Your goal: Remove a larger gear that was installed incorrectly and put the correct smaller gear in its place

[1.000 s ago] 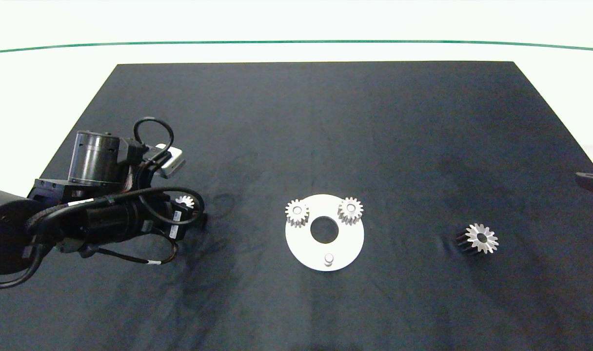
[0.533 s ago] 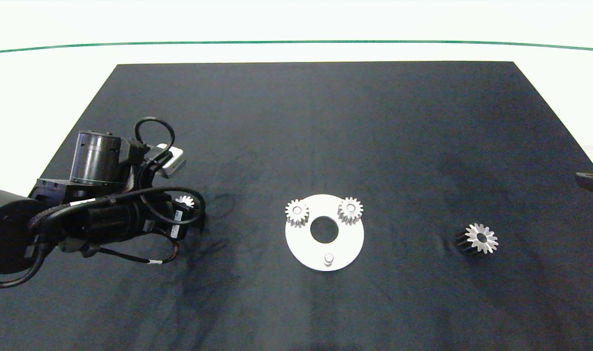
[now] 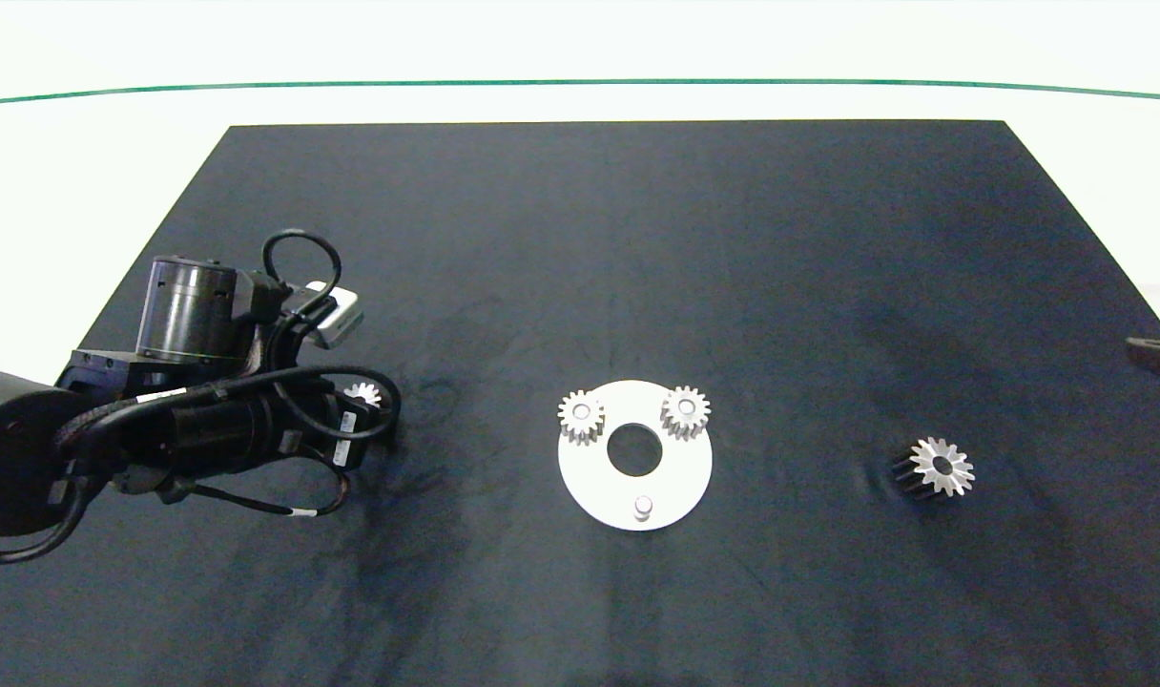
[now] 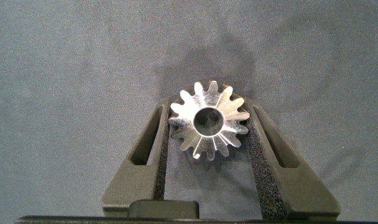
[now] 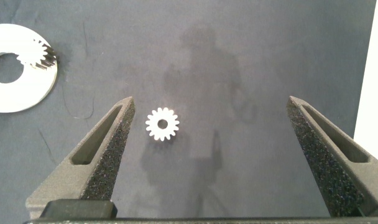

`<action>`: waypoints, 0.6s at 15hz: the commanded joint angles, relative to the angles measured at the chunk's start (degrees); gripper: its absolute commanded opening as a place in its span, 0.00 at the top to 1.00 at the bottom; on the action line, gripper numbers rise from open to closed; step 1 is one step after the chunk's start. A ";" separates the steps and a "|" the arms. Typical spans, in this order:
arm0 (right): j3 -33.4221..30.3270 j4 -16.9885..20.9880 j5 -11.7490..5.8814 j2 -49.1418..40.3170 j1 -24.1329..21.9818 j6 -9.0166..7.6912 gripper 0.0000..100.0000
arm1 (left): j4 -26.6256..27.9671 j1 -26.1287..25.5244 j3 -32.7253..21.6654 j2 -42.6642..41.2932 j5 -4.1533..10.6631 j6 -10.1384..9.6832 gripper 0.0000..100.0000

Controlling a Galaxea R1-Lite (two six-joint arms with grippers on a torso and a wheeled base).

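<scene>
Holding the smaller gear (image 4: 209, 122) between the pads of my left end effector (image 4: 207, 134), I am at the left part of the surface (image 3: 580, 239). The larger gear (image 3: 936, 467) already lies right of the plate (image 3: 675, 477). My right end effector (image 5: 207, 146) hangs wide open above it. Next I must lift and carry the gear to the free pin (image 3: 643, 505), with its hole aligned.

Robotics test bench or lab: a bare white desk (image 3: 580, 100) carries one black mat (image 3: 618, 239), a white drilled disc (image 3: 675, 487) with pins, and loose metal gears (image 3: 941, 467).
</scene>
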 commanded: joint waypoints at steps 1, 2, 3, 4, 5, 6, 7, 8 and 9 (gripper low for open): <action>-0.01 0.11 -0.03 0.15 0.02 -0.08 0.00 | -0.02 -0.01 0.02 0.18 0.05 0.08 0.74; -0.01 0.11 -0.03 0.15 0.02 -0.08 0.00 | 0.07 -0.01 0.11 0.18 0.05 0.08 0.76; -0.01 0.11 -0.03 0.15 0.02 -0.08 0.00 | 0.07 -0.01 0.11 0.36 0.05 0.08 0.77; -0.01 0.11 -0.03 0.15 0.02 -0.08 0.00 | -0.02 -0.01 0.11 0.54 0.05 0.08 0.80; -0.01 0.11 -0.03 0.15 0.02 -0.08 0.00 | -0.02 0.08 0.20 0.62 0.05 0.08 0.82; -0.01 0.11 -0.03 0.06 0.02 -0.08 0.00 | -0.02 0.16 0.29 0.62 0.05 0.08 0.83; -0.01 0.11 -0.12 0.06 0.02 -0.08 0.00 | -0.02 0.25 0.37 0.54 -0.04 -0.01 0.86; -0.01 0.11 -0.03 0.06 0.02 -0.08 0.00 | -0.02 0.25 0.64 0.36 -0.12 -0.10 0.87; -0.01 0.11 -0.03 0.06 0.02 -0.08 0.00 | 0.07 0.25 0.64 0.10 -0.21 -0.10 0.87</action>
